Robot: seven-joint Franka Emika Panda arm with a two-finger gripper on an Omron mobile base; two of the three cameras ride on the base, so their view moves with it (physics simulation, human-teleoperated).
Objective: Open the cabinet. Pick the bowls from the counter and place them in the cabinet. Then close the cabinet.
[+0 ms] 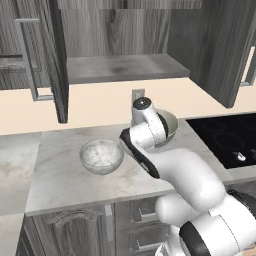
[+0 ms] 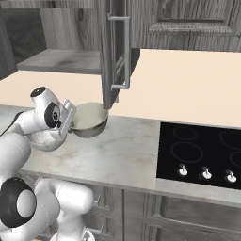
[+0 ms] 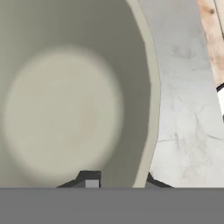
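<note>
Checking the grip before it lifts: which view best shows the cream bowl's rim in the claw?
The hand view: the claw is still open at the cream bowl, fingertips straddling its rim. Right base view shows the bowl from outside; left base view mostly hides it behind the arm.

No readable text, labels or numbers appear anywhere.

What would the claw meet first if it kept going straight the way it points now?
Nothing new: the claw is still open around the rim of the cream bowl, one finger inside, one outside. Pushed further, it would probably press against the counter beneath, though depth is unclear.
</note>
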